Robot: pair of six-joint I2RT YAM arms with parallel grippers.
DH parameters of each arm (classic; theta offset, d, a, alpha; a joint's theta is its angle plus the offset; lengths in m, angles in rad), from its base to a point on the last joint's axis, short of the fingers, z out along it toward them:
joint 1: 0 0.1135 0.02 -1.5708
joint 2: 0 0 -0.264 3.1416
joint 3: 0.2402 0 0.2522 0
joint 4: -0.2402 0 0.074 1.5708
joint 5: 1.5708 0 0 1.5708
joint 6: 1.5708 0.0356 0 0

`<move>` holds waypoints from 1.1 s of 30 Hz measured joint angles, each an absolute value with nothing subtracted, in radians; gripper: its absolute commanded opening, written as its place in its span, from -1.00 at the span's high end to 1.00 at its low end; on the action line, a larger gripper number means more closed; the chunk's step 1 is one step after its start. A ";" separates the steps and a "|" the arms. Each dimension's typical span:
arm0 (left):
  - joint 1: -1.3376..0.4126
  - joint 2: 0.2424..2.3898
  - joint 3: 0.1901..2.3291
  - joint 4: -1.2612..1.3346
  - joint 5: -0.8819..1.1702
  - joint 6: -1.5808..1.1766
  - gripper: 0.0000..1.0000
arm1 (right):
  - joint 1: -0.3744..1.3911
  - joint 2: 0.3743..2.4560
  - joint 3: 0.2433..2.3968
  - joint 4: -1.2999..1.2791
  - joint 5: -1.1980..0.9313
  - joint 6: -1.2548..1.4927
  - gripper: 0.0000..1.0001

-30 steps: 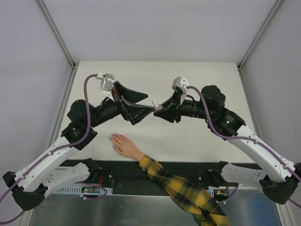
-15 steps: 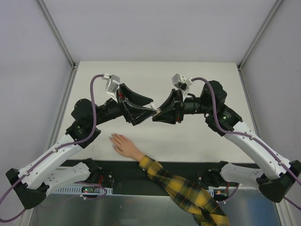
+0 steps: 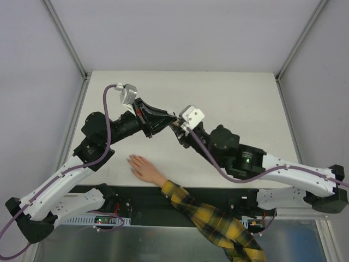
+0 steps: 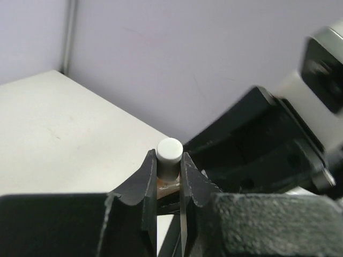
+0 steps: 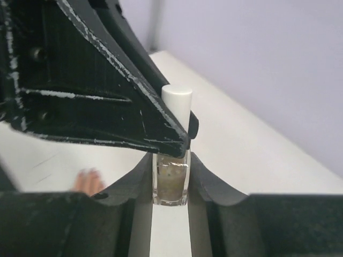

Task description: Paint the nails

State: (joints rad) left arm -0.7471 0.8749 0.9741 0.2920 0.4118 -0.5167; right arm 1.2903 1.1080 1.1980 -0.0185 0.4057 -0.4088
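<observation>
Left gripper (image 4: 168, 160) has clenched on white cap (image 4: 169, 151); right gripper (image 5: 170, 161) grasps polish bottle (image 5: 170, 186). Risk: bottle slips during unscrewing, spills.

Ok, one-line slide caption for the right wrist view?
Right pincer holds the polish bottle by its glass while the left pincer clamps its white cap.

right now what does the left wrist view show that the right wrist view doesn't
Only the left wrist view: the body of the right end effector, behind its fingers. Only the right wrist view: the hand on the table. Both: the left end effector pinching the white cap, the right one clamped on the bottle, and the table.
</observation>
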 measured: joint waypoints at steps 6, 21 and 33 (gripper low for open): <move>-0.754 0.899 0.976 0.241 0.319 -0.512 0.65 | 1.367 1.176 1.185 0.051 0.729 -0.544 0.99; -0.752 0.824 0.964 0.255 0.340 -0.537 -0.59 | 0.892 1.037 1.149 -0.124 -0.353 -0.271 0.99; -0.725 0.825 0.931 0.392 0.443 -0.630 -0.40 | 0.781 1.102 1.148 0.062 -0.856 0.031 0.99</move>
State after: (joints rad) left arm -0.7246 0.8246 0.9314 0.3920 0.4435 -0.6296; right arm 0.7811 1.1023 1.1477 0.0616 -0.8562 0.0315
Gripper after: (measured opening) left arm 0.737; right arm 0.285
